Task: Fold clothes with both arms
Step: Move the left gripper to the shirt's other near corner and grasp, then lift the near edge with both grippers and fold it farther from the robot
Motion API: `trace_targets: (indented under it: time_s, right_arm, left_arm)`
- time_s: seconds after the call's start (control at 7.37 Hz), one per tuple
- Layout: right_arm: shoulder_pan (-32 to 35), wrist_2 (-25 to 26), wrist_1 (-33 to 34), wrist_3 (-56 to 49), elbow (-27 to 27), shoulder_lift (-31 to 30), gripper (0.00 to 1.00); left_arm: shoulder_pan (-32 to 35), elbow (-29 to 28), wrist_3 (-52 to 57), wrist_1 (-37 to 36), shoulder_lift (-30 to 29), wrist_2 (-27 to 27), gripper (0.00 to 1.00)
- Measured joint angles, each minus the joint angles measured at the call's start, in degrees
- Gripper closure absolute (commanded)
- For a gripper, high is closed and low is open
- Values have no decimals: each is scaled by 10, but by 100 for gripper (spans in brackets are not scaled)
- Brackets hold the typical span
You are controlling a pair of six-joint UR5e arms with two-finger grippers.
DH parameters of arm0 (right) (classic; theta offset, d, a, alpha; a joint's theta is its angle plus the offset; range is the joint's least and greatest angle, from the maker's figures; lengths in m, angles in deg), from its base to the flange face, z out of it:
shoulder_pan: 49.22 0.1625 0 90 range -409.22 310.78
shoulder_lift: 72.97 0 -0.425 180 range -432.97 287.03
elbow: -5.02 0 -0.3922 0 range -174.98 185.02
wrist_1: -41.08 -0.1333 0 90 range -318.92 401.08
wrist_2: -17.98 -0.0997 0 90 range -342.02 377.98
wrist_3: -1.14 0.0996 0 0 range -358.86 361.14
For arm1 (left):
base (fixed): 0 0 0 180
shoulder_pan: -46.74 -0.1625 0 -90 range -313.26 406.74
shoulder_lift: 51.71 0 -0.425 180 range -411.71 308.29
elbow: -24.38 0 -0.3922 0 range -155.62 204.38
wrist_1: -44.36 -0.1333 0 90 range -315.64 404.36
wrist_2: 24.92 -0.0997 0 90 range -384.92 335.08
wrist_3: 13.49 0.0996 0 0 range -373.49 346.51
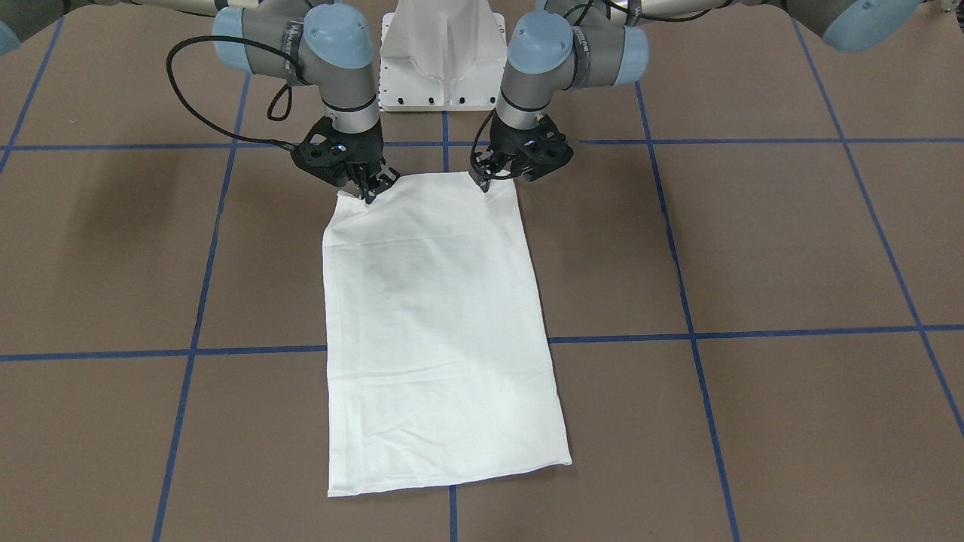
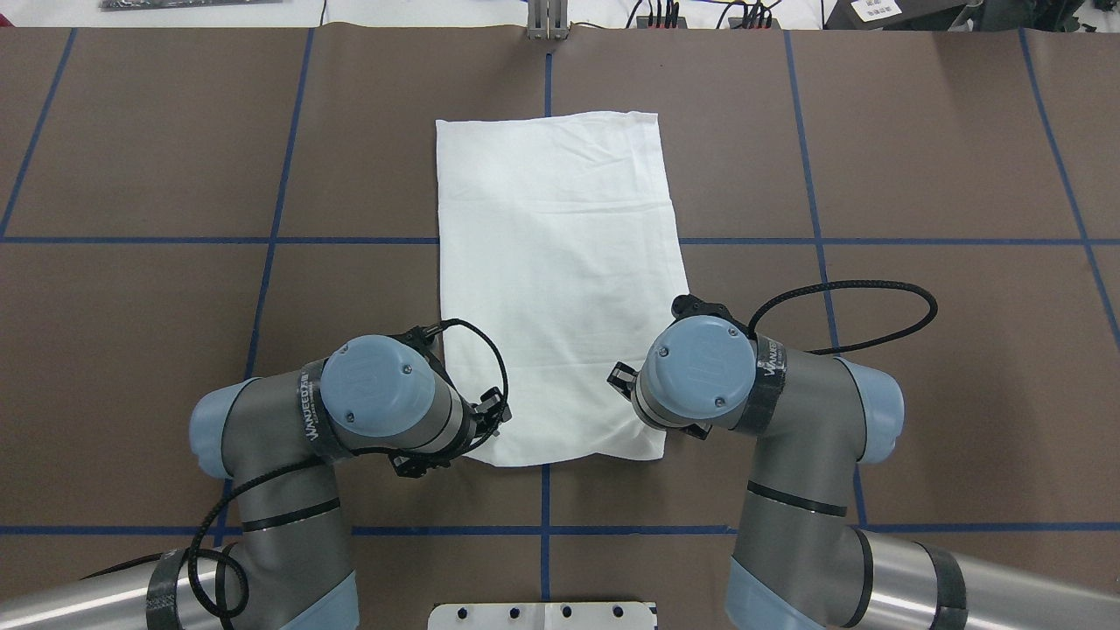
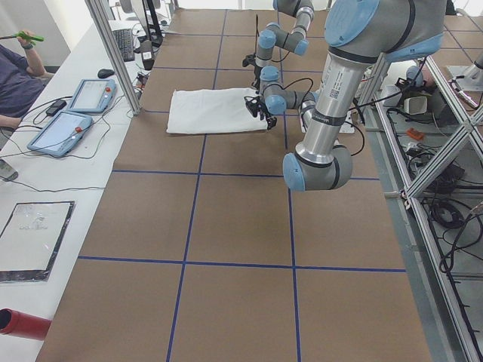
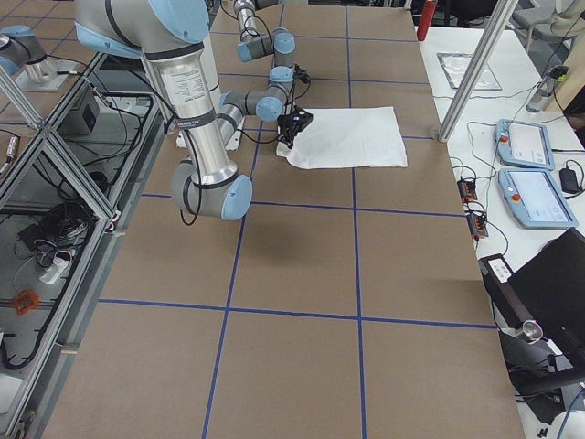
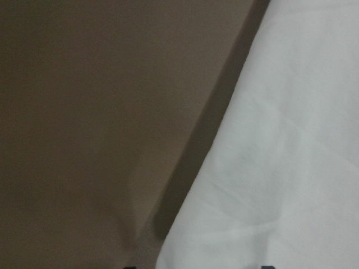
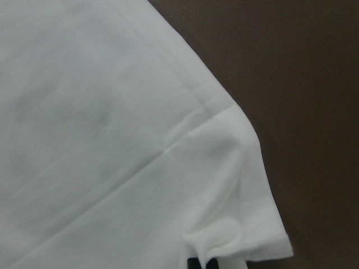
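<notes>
The right end effector [image 1: 369, 190] pinches one cloth [image 1: 437, 324] corner; the left end effector [image 1: 486, 183], spread, meets the adjacent corner on the surface [image 1: 753, 248].

Brown table [image 1: 791, 248] taped into a grid with blue tape [image 1: 753, 333]. Light is even and from above, shadows soft. On the operators' side stands a white bench [image 3: 45, 188] carrying two tablets [image 3: 64, 134], a keyboard [image 3: 124, 41] and a red cylinder [image 3: 19, 323]. Aluminium posts [image 3: 113, 53] rise at its edge. A person [image 3: 19, 79] sits there. Opposite is an open metal frame [image 4: 64, 151] with loose cables [image 3: 453, 215] on the floor.
</notes>
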State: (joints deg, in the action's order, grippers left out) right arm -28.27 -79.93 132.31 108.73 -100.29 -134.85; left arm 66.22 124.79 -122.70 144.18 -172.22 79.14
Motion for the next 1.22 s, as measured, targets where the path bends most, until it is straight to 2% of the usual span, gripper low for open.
trace_targets:
  time_s: [0.27,0.41,0.81,1.22]
  right_arm:
    - [1,0,0,0,-1,0,100]
    - [2,0,0,0,-1,0,100]
    - [6,-4,0,0,-3,0,100]
    - [7,-21,5,-8,-51,-12,100]
  left_arm:
    - [1,-2,0,-1,1,-4,82]
    - [1,-1,0,-1,1,-5,100]
    - [1,13,4,0,2,-5,100]
    - [-1,85,10,-12,25,-2,100]
